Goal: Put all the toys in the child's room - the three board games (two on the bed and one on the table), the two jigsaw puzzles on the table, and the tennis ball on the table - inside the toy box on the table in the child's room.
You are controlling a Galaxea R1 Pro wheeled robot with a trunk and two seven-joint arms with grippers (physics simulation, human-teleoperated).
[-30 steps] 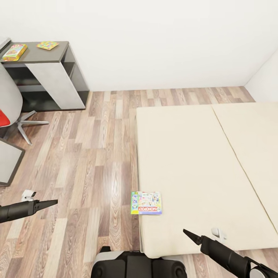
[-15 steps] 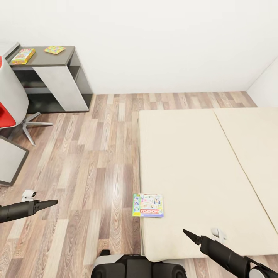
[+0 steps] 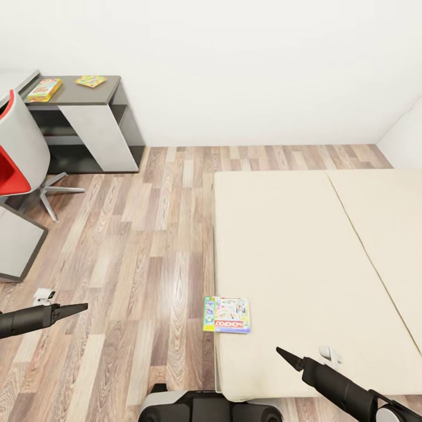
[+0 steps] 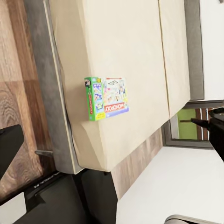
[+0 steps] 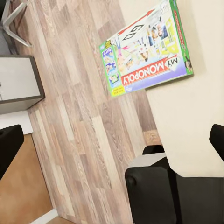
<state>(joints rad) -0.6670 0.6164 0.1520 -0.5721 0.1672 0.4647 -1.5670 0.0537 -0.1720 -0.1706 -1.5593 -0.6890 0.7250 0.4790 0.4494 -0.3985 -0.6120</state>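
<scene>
Camera shifted left since a second ago; the things themselves stayed put. Monopoly board game lies flat at the bed's near-left edge, overhanging slightly. Left gripper and right gripper hover empty (finger gap: cannot tell). SKIP-BO box and jigsaw puzzle sit on the table's dark wing.
</scene>
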